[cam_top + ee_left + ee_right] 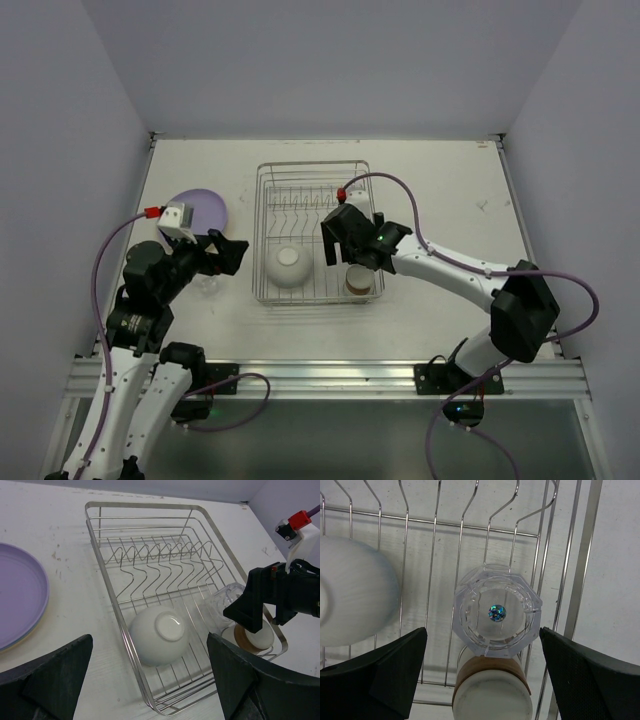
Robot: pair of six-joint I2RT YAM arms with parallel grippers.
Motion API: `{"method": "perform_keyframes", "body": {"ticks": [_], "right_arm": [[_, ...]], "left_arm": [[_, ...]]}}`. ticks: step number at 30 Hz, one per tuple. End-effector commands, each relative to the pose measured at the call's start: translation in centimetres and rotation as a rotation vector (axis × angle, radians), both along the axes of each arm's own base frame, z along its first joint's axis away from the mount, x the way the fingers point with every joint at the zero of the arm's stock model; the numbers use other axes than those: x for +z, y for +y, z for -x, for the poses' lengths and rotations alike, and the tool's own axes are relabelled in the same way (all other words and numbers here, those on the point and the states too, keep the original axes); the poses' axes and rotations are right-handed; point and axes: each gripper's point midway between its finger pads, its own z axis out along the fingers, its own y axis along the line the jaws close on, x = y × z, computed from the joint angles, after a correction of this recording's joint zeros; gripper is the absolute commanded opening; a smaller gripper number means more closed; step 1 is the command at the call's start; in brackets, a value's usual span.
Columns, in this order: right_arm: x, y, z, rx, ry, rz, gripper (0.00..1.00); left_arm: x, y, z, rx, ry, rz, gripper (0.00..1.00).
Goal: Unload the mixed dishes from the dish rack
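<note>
Three dishes sit in the dish rack (312, 166): white bowl (288, 266), clear glass (497, 612), brown cup (490, 687). The right hand (482, 660) hangs spread over the clear glass; its finger could knock the brown cup just beside. The left hand (150, 672) is spread too.

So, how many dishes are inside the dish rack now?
3. The white bowl, bottom up, in the rack's near-left part; the clear glass by the right wall; the brown cup beside it in the near-right corner. The right arm may hide more.
</note>
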Motion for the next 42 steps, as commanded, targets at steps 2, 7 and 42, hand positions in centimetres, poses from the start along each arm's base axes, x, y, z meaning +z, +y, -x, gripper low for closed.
{"method": "perform_keyframes", "body": {"ticks": [2,7,42], "right_arm": [[1.7,0.9,-1.7,-0.02,-0.06,-0.024,0.95],[1.3,0.7,-2.3,-0.034,-0.056,-0.017,0.89],[8.3,1.8,-2.7,0.036,-0.117,-0.235,0.08]], "left_arm": [[0.5,0.1,-0.4,0.01,-0.007,-0.004,1.0],[0.1,0.0,-0.7,0.012,0.018,-0.007,1.0],[0.5,1.7,-0.2,0.103,-0.007,-0.038,0.97]]}}
